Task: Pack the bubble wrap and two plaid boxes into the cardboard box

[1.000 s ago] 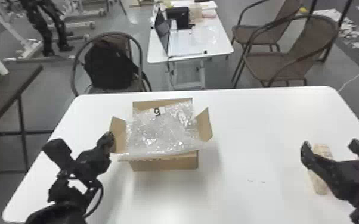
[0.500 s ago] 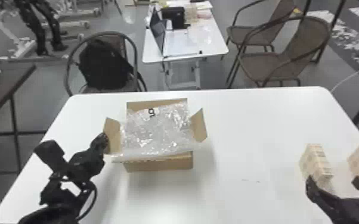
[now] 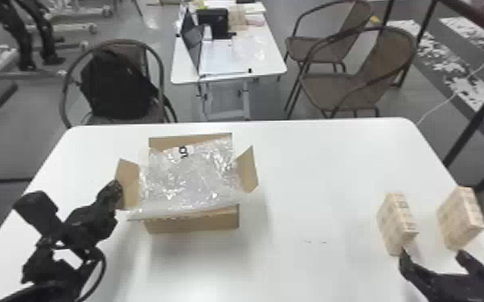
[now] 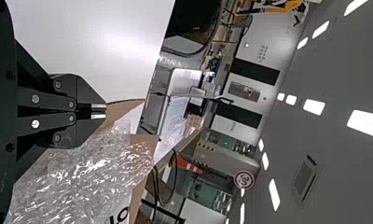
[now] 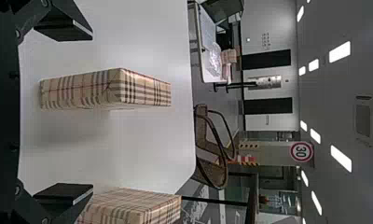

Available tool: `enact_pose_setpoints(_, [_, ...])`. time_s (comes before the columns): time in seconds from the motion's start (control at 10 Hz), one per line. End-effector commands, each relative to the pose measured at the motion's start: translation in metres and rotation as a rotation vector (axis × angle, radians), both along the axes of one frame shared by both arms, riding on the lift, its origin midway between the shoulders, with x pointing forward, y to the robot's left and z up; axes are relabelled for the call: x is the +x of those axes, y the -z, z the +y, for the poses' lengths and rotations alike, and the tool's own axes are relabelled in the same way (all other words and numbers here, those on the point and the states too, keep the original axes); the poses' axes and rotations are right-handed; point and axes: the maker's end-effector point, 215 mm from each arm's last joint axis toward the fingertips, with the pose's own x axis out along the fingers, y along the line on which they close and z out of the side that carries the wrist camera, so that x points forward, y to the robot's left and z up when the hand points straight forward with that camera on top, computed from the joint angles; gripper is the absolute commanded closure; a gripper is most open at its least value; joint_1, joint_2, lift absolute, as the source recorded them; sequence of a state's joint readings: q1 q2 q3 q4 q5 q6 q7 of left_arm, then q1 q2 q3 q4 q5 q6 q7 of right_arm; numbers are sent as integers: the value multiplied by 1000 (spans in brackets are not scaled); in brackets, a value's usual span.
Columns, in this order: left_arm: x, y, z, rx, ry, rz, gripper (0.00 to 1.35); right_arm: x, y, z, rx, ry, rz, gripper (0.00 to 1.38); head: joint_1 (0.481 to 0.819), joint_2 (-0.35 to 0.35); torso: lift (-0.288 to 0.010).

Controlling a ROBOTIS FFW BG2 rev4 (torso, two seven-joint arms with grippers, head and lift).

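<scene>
Cardboard box (image 3: 193, 225): the landmark, flaps spread.
Bubble wrap (image 3: 191, 176): across its opening, spanning side to side, near edge overhanging.
Inner plaid box (image 3: 396, 223): well right of it, on edge; top runs away from the robot, longest side uncertain.
Outer plaid box (image 3: 460, 219): farther right, similarly upright.
Left gripper (image 3: 115, 188): at its left flap, fingers together; flap contact unclear.
Right gripper (image 3: 434, 259): well right, fingers parted, empty.

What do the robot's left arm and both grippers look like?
The left arm is black, with a thin black cable looping beside it. The left gripper has angular black fingers with pale metallic-looking tips and round screw heads; the right gripper has black, wedge-like fingers.
</scene>
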State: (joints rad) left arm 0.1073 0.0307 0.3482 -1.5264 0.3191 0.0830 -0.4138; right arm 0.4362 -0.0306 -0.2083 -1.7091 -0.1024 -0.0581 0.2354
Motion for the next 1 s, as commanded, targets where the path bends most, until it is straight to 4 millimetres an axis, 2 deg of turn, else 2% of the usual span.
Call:
enact_pose_setpoints(0.0, [1,-1,-1,-1,2,-2,1213,14,7,-3,-17,-15,12,145,695,48,-71])
enact_pose_setpoints(0.4, [1,-1,-1,-5,1,-5,1213,42,21,8,-19,-65,37,145,695,52,-71])
enact_pose_setpoints(0.7, [1,-1,-2,-7,2,-5,1213,59,32,25,-14,-100,48,176,695,60,-71])
enact_pose_setpoints(0.8, [0,-1,-2,-7,4,-4,1213,64,34,33,-13,-117,47,302,695,66,-71])
enact_pose_setpoints(0.9, [1,-1,-3,-7,6,-4,1213,69,33,36,-9,-121,42,561,695,74,-71])
